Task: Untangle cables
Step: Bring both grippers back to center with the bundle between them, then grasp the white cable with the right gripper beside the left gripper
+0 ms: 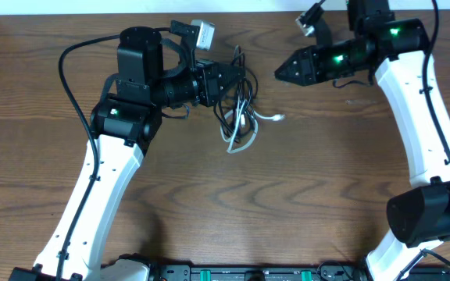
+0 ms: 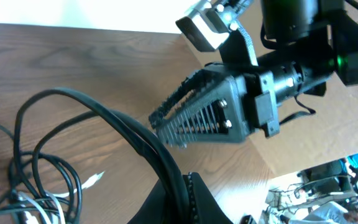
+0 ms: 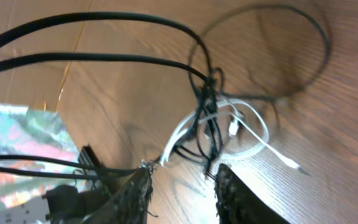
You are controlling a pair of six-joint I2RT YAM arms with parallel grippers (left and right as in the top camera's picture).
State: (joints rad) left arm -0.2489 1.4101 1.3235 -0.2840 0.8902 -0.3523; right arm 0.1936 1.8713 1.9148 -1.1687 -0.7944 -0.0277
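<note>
The cables hang tangled in the air from my left gripper: a black cable (image 1: 223, 117) in loops and a shorter white cable (image 1: 246, 134) through it. My left gripper (image 1: 237, 82) sits just above the tangle, shut on a strand of the black cable (image 2: 135, 134), which runs out of its jaws (image 2: 182, 180) in the left wrist view. The white cable (image 2: 92, 180) shows low left there. My right gripper (image 1: 278, 75) hovers right of the tangle, pointing at it, open and holding nothing (image 3: 182, 177). In its view, the white cable (image 3: 253, 121) and black cable (image 3: 135, 18) lie just ahead.
The left arm's thick black wire (image 1: 69, 78) arcs over the table's left side. A black rail with green connectors (image 1: 248, 273) runs along the front edge. The table's back edge (image 1: 256, 6) is close behind both grippers.
</note>
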